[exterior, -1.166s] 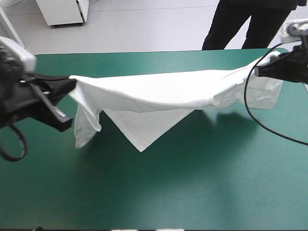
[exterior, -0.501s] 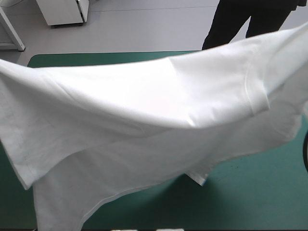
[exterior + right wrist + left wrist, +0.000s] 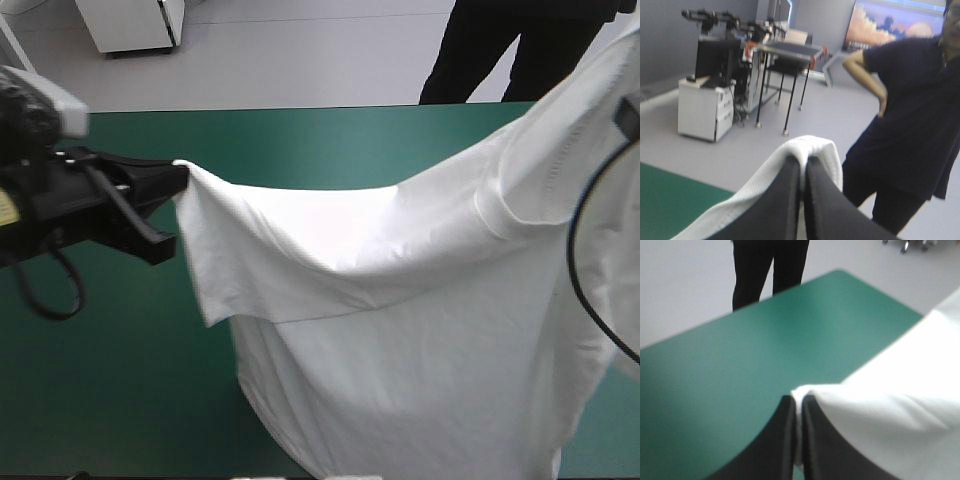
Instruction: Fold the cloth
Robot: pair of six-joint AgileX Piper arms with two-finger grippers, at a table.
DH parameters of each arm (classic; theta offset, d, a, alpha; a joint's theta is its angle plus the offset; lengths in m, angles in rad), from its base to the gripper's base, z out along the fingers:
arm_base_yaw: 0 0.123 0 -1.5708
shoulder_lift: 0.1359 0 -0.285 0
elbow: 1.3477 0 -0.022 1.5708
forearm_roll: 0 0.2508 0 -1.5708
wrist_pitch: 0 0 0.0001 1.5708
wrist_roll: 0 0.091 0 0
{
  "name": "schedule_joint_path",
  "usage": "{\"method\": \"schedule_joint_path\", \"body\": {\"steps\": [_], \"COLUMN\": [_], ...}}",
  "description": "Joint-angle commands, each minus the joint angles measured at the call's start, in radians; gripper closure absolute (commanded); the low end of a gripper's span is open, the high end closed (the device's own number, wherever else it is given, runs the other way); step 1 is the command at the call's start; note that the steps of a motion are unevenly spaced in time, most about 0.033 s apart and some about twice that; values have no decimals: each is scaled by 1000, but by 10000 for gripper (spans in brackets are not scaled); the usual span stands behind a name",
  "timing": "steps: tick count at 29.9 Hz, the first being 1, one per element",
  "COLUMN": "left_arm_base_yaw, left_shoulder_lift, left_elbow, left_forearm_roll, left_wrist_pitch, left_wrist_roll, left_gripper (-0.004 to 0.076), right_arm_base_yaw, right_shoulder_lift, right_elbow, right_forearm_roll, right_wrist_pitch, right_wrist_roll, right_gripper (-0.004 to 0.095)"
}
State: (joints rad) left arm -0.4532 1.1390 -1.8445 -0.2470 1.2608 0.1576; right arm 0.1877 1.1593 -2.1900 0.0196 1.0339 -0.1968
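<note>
The T-shirt (image 3: pixel 400 320) hangs as a white sheet stretched between both hands, over the teal-green tabletop (image 3: pixel 120 380). The left hand (image 3: pixel 798 401) is clamped on one corner, black fingers nearly together. The right hand (image 3: pixel 803 160), held higher, pinches a ribbed edge the same way.

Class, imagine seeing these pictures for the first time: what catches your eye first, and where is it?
The white T-shirt first: it hangs like a broad curtain over the right half of the teal-green table, stretched between the two arms. The left gripper is shut on one corner over the table's left side, and the right gripper, raised higher at the right, is shut on another fold.
</note>
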Motion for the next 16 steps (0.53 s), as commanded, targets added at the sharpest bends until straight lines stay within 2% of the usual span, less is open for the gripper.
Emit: {"method": "schedule_joint_path", "body": {"steps": [1, 8, 12, 16], "left_arm_base_yaw": [-3, -3, -3, 29], "left_shoulder_lift": [26, 154, 255, 351], "left_elbow": [47, 49, 49, 49], "left_forearm_roll": [47, 219, 316, 341], "left_wrist_pitch": [6, -99, -136, -229], "left_wrist_roll": [-16, -39, -44, -46], "left_gripper": [746, 746, 746, 746], "right_arm_base_yaw": [2, 0, -2, -38], "right_shoulder_lift": [51, 228, 350, 464], "right_elbow": [78, 113, 113, 101], "right_forearm_roll": [-51, -122, -126, -95], "right_wrist_pitch": [-87, -151, -192, -213], "right_wrist_roll": [3, 12, 14, 14], "right_gripper": [921, 921, 921, 921]}}
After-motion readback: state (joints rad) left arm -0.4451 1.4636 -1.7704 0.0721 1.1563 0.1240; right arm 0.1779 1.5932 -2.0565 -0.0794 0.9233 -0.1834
